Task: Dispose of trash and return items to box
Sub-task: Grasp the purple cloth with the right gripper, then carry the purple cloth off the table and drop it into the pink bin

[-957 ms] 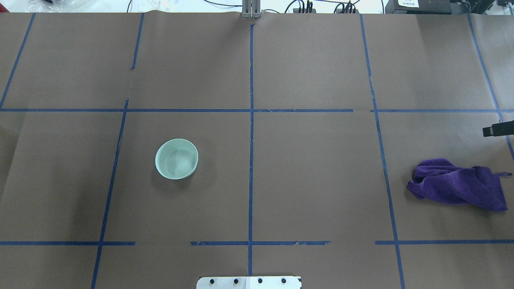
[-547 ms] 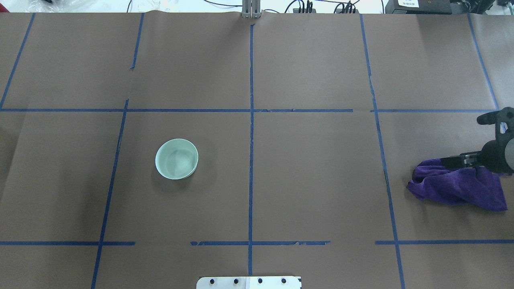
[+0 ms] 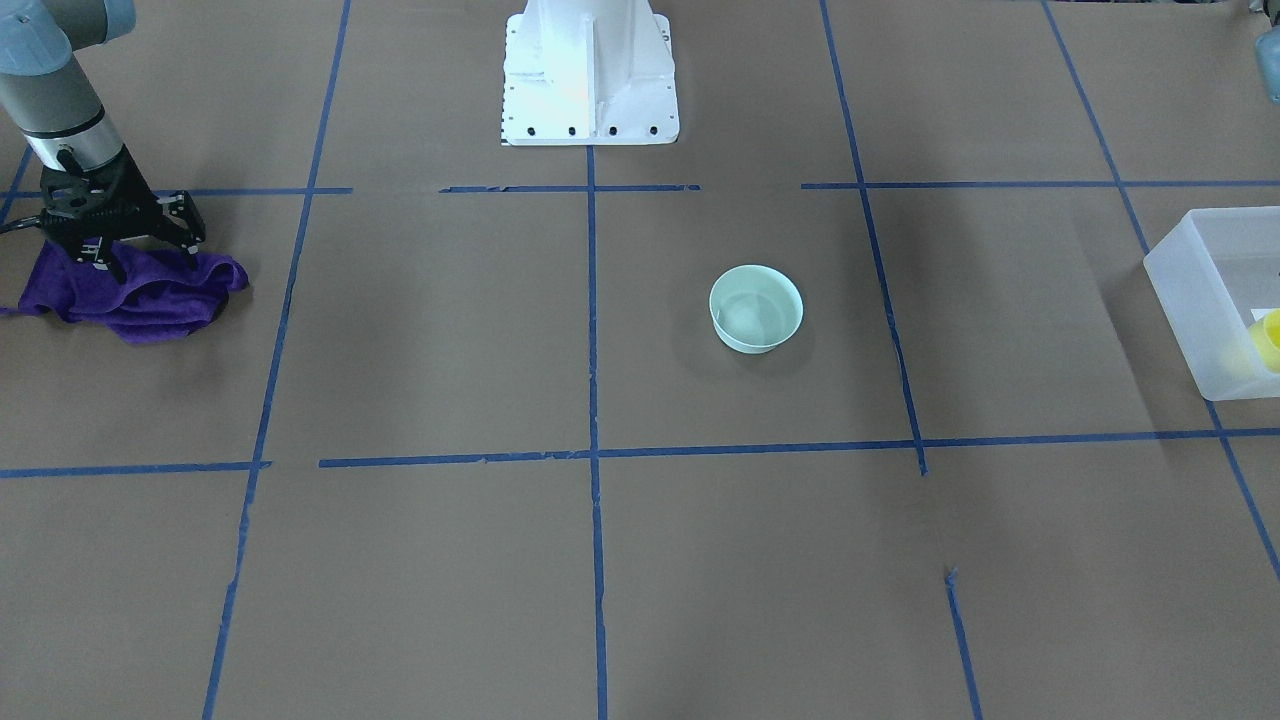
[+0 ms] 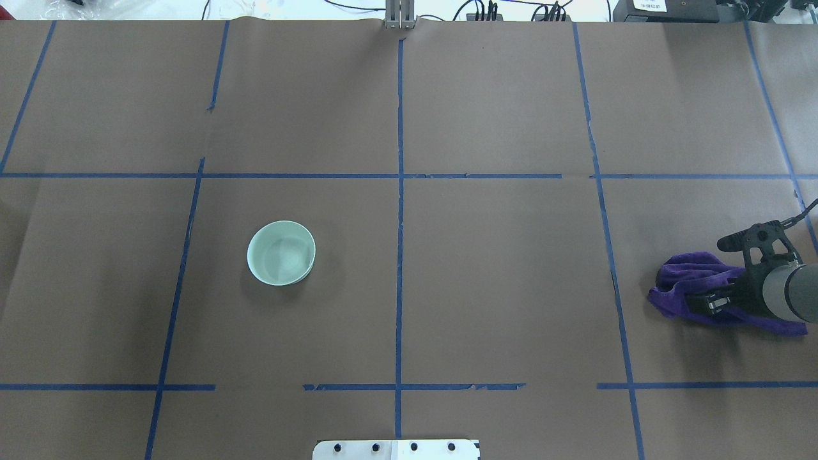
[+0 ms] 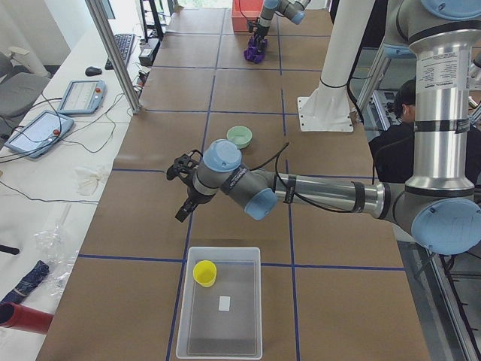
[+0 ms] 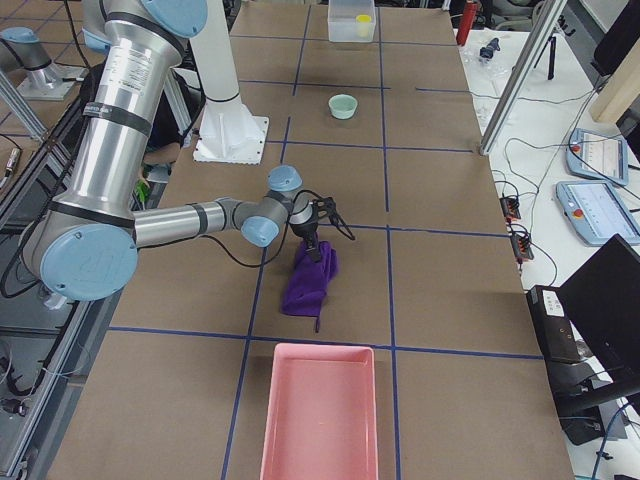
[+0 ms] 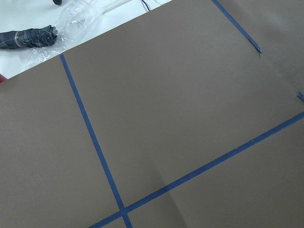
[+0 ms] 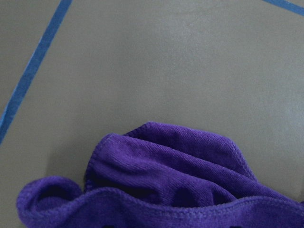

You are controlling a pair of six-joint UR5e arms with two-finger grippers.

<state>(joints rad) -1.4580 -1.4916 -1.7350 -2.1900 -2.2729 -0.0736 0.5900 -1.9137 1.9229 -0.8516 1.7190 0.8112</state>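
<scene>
The pale mint-green bowl (image 4: 281, 252) stands upright and empty left of the table's middle in the top view, right of it in the front view (image 3: 756, 308). The yellow cup (image 5: 204, 272) stands inside the frosted white box (image 5: 222, 252) at the table's left end, beside a small white slip. My right gripper (image 4: 706, 301) is down on a crumpled purple cloth (image 4: 684, 281), its jaws spread over it in the front view (image 3: 140, 250). My left gripper (image 5: 183, 209) hovers over bare table between bowl and box. I cannot tell if it is open or shut.
A pink tray (image 6: 320, 420) lies at the table's right end, beyond the cloth. The robot's white base (image 3: 588, 70) stands at the near middle edge. Blue tape lines grid the brown table. Plastic wrap and a folded umbrella lie off the table's far left side.
My right arm has come in from the right edge and lowered its gripper onto the purple cloth. The bowl has not moved.
</scene>
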